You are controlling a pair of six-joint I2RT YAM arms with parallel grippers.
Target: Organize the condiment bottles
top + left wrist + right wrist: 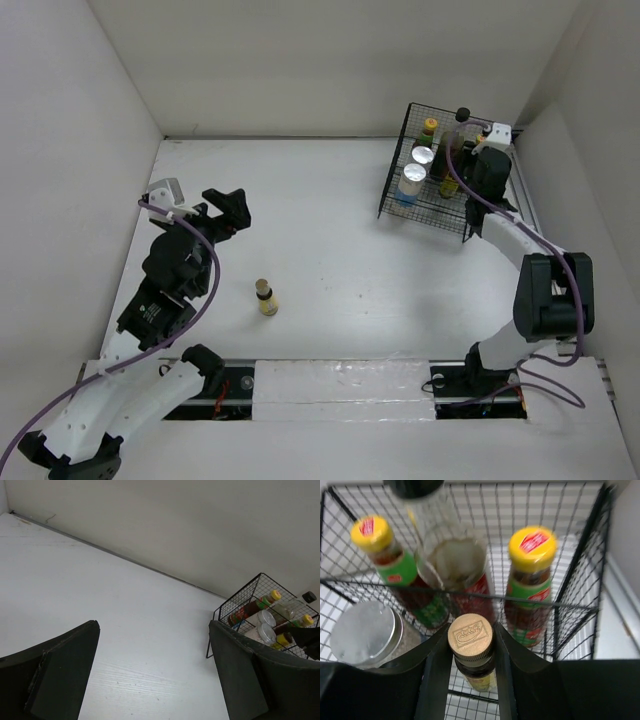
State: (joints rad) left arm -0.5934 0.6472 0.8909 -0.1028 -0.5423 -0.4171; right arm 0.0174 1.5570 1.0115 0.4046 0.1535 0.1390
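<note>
Entry: placing step, right arm.

- The right gripper (470,652) was clamped on a tiny yellow bottle (470,639) just under its gold cap. It held the bottle upright at the black wire basket (572,607) in the far right corner of the table.
- The bottle sat on the near side of a cross wire. Behind that wire were two yellow-capped brown bottles (532,547) (372,534) and the tall dark-capped bottle (451,560). A silver-capped bottle (364,632) stood just left of the fingers.
- Mesh showed below the held bottle, but its base was hidden from the wrist camera. I could not tell whether it was resting on the mesh or hanging above it.
- The left gripper (154,645) was spread wide and held nothing, over bare table on the left side.
- The second tiny yellow bottle (266,298) stood alone mid-table, well apart from the basket.

Judgement on doing this step well:
- Lower straight down with the bottle kept vertical until the base is seated.
- Part the fingers only a little, because the silver-capped bottle and the cross wire sit close on either side.
- Retreat upward, not sideways, so a finger cannot drag the gold cap or tip a neighbour.
- The main risk is releasing high, since a narrow bottle could topple on the wire mesh.
- The lone bottle is not yet stored.
</note>
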